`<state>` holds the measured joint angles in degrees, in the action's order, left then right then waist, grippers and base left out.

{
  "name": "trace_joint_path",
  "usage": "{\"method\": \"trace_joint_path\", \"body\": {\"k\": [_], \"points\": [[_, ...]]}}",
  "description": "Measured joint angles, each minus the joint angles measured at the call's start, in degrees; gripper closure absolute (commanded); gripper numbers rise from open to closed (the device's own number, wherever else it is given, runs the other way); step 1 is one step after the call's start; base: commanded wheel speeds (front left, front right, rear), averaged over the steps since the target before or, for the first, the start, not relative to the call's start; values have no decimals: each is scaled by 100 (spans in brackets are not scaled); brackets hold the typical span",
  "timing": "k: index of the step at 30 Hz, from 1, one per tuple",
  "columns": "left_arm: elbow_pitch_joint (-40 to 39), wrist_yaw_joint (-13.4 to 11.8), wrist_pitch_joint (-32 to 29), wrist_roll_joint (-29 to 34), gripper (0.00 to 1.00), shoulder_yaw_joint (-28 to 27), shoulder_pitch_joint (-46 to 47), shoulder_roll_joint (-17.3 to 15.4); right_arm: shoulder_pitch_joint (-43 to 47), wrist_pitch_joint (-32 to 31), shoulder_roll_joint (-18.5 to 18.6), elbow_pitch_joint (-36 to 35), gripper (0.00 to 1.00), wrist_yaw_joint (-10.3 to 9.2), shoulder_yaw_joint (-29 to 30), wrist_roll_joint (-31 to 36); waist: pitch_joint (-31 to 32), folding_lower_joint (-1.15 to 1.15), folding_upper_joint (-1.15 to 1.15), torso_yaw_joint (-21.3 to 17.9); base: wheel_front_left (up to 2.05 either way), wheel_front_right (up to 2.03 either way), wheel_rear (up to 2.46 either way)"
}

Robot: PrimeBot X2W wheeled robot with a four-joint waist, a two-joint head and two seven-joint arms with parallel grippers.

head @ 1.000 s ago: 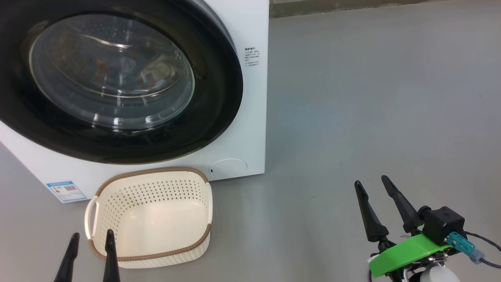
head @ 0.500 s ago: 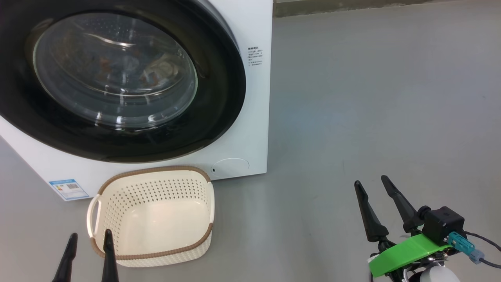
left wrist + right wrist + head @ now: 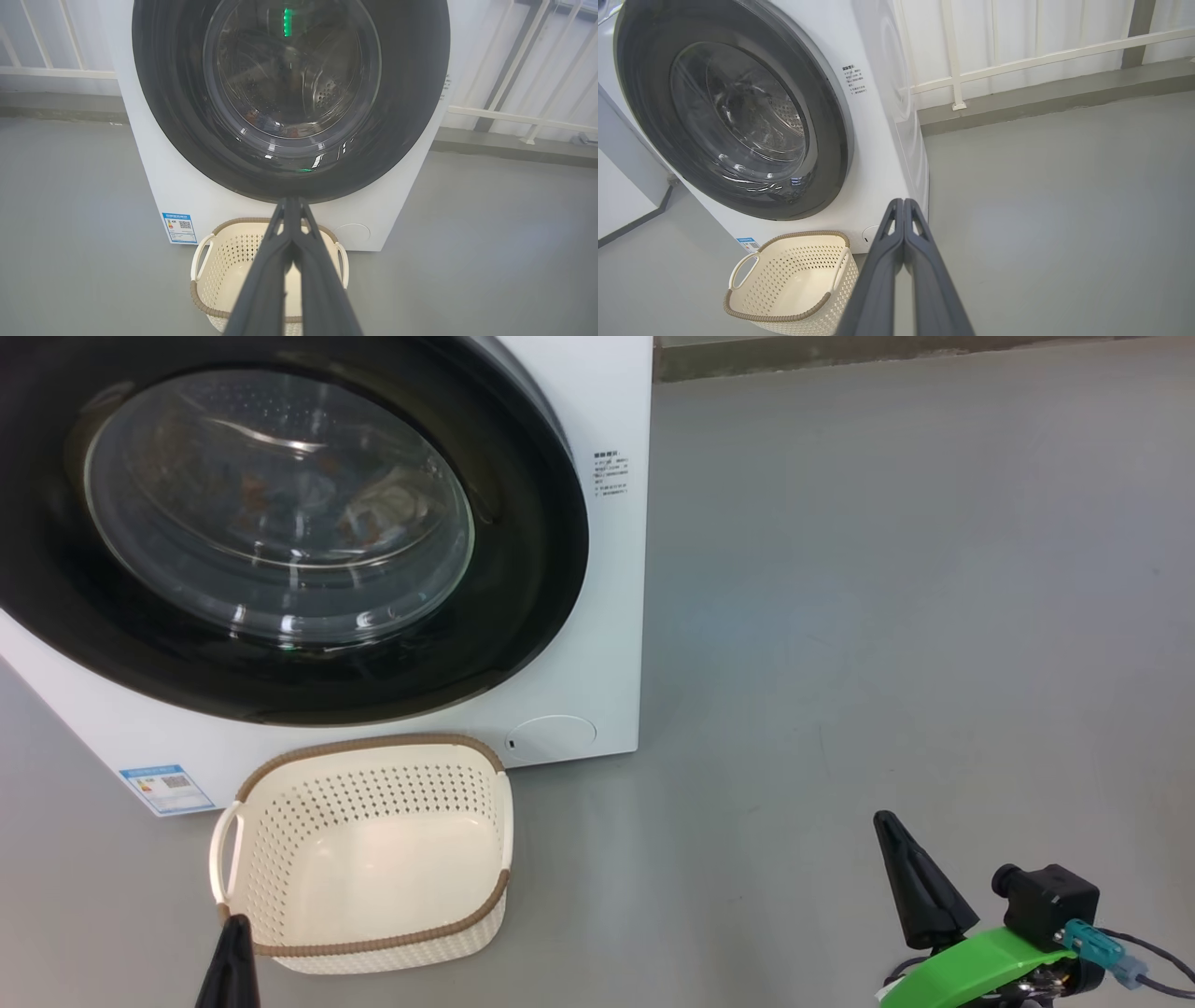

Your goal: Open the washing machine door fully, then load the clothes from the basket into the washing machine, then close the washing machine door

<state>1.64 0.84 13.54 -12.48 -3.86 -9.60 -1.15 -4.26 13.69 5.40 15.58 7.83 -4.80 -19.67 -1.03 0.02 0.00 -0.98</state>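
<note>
Washing machine: We find the white washing machine standing on the grey floor, its front turned toward the robot.
Door: We note the round door with the black rim sitting closed against the front of the machine.
Glass window: The bulging glass window at the door's centre carries bright reflections.
Clothes: We see the clothes through the glass, inside the drum, as beige and pale blue shapes with orange-brown patches; we cannot make out finer detail.
Basket: The cream basket stands on the floor just in front of the machine, below the door, its bare bottom showing.
Label: A blue label sits low on the machine's front, left of the basket.
Flap: A round flap sits low at the right of the front.
Left gripper: We record the left gripper with its fingers pressed together, nothing between them; in the head view its tip lies at the basket's near left corner.
Right gripper: The right gripper likewise has its fingers pressed together on nothing, over bare floor well to the right of the basket.
Bracket: A green bracket sits at the right wrist.
Railing: A white railing runs behind the machine.
</note>
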Motion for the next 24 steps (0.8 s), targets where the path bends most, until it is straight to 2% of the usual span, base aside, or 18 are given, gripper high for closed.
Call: {"method": "trace_joint_path", "body": {"k": [24], "points": [[256,136,-378,-1558,100,-9,168,-2,-1,-363,-27,0,100,0,203,-1469,9,-1,0,19,0,0,0]]}}
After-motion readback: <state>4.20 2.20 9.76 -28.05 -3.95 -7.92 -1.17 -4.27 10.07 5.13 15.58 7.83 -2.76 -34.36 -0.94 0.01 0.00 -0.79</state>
